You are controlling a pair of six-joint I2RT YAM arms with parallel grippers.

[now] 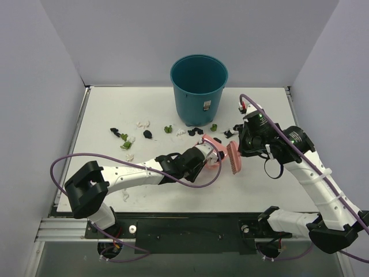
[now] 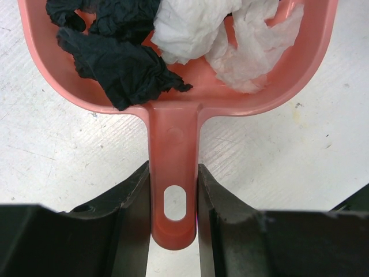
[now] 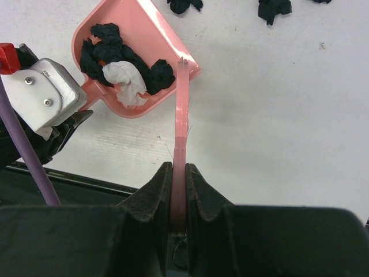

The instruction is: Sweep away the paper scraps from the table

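Observation:
My left gripper (image 1: 200, 157) (image 2: 173, 199) is shut on the handle of a pink dustpan (image 1: 212, 151) (image 2: 173, 138) that rests on the table (image 1: 277, 190). Black paper scraps (image 2: 124, 66) and white ones (image 2: 230, 40) lie in its tray. My right gripper (image 1: 247, 148) (image 3: 179, 184) is shut on a thin pink brush (image 1: 234, 157) (image 3: 181, 115), whose far end stands at the dustpan's (image 3: 144, 17) open mouth. Loose scraps, green (image 1: 125, 144), black (image 1: 147, 134) and white (image 1: 142, 123), lie scattered across the table's middle and left. More black scraps (image 3: 274, 8) lie beyond the brush.
A tall teal bin (image 1: 199, 88) stands at the back centre of the table, with scraps around its foot. Grey walls close in the left, back and right. A purple cable (image 1: 69, 161) loops off the left arm. One white scrap (image 1: 125, 196) lies near the front edge.

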